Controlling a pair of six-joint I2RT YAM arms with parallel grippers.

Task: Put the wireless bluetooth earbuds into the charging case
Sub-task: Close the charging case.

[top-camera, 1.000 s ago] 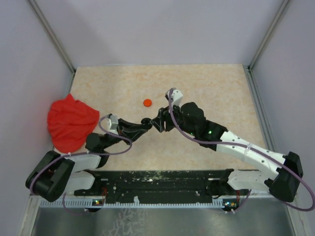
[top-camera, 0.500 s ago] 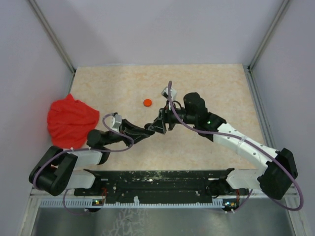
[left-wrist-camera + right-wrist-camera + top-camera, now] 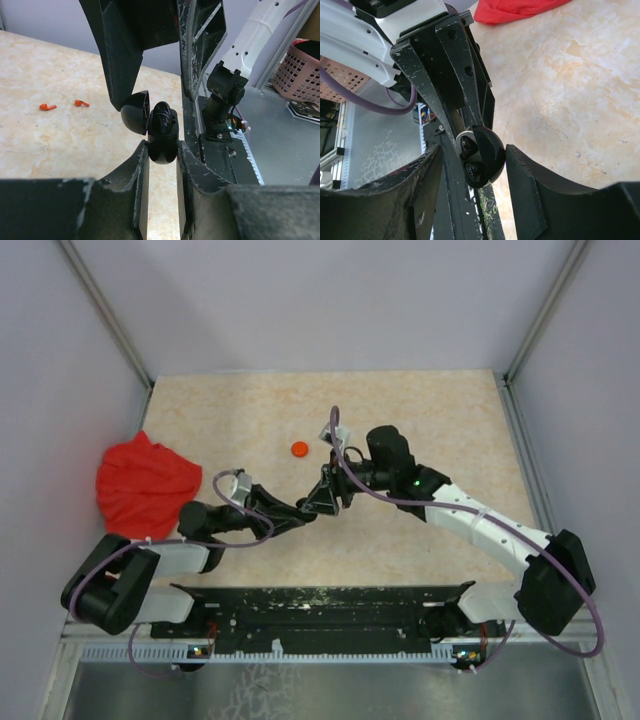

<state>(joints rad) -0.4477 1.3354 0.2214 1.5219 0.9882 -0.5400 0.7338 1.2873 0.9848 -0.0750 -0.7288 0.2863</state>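
- The left claw (image 3: 161,146) is clamped on a small black charging case (image 3: 164,131), one finger on each side of its lower body, holding it above the desk (image 3: 430,420).
- The case's lid (image 3: 136,114) is swung open to one side – it hangs off the body like a half shell.
- The right wrist view shows two dark hollows (image 3: 470,157) in the case; whether anything sits in them cannot be told.
- The right claw (image 3: 474,152) meets the left one tip to tip near the middle of the desk. Its fingers stand apart and straddle the case, one finger (image 3: 517,165) against the open lid and the other beside the case's body.
- Two orange earbuds (image 3: 48,106) (image 3: 81,103) lie on the desk close together – well apart from the case and from both claws.
- A round orange disc (image 3: 299,448) lies on the desk beyond the claws, near the right arm's wrist.
- A crumpled red cloth (image 3: 145,490) sits at the left edge of the desk, by the left arm.
- A pink basket (image 3: 300,70) stands off the desk, behind the right arm's base.
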